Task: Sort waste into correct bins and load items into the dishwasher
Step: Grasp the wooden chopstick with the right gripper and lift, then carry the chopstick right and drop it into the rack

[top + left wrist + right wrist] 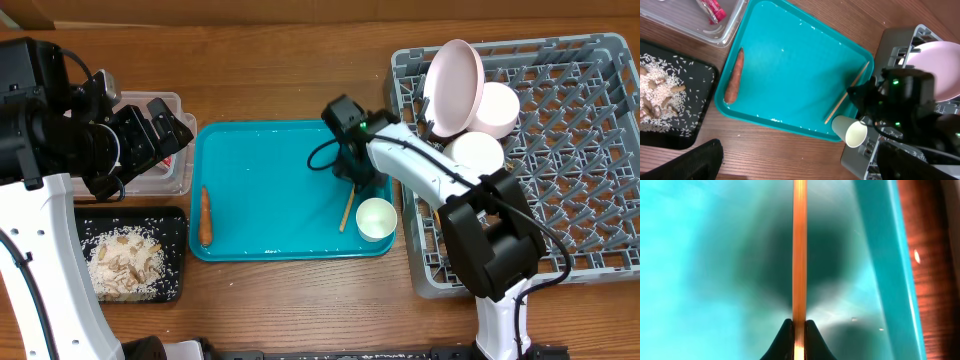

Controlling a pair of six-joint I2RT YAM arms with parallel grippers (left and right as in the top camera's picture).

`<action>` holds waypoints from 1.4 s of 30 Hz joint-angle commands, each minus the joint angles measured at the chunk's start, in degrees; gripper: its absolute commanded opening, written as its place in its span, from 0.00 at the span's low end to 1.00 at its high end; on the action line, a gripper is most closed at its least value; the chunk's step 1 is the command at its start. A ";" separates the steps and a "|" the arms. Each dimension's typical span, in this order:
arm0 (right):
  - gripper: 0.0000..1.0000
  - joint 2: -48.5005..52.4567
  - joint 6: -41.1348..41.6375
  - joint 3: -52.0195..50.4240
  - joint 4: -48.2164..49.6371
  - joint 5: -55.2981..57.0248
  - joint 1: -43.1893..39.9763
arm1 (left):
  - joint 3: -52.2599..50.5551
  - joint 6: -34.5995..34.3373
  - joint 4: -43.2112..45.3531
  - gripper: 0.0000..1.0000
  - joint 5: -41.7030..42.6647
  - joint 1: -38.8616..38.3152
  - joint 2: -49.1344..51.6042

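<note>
The right gripper point(799, 328) is closed tightly on the wooden chopstick point(799, 240), which reaches straight forward from its fingertips over the teal tray point(875, 255).

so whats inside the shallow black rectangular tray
Loose white rice grains and pale beige food chunks lie heaped in the shallow black rectangular tray; whatever sits beneath the heap is covered.
</note>
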 commanded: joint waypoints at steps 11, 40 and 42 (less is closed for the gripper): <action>0.04 -6.01 -19.08 22.34 -14.95 -2.25 -2.40 | 0.35 -0.13 -0.09 1.00 0.17 0.20 -0.02; 0.04 -9.22 -43.54 15.65 -22.67 3.96 -17.38 | 0.35 -0.13 -0.09 1.00 0.20 0.20 -0.02; 0.04 -9.22 -43.71 15.28 -22.62 3.80 -17.35 | 0.35 -0.13 -0.09 1.00 0.17 0.20 -0.02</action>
